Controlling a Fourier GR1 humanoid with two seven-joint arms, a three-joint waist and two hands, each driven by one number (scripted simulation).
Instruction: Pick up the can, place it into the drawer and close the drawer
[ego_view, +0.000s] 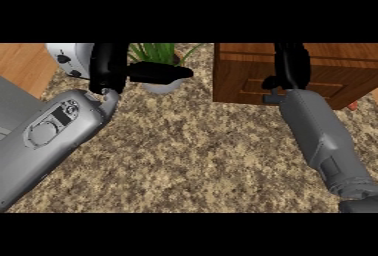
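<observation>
The right hand (289, 62) is pressed against the drawer (295, 75) front, fingers' state not discernible. No can is seen. The left hand (111, 67) is held open, away.

Wooden drawer (295, 75) upper right, shut.

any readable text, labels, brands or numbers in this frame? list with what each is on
None: no word, number or brand reads anywhere.
Left forearm panel: a dark rectangle and a round outline, no lettering.
Toaster: dark knobs only, no markings legible.
Drawer unit: plain wood.
Plant pot: plain white.
Small red thing by the unit: mostly hidden, can't tell.
</observation>
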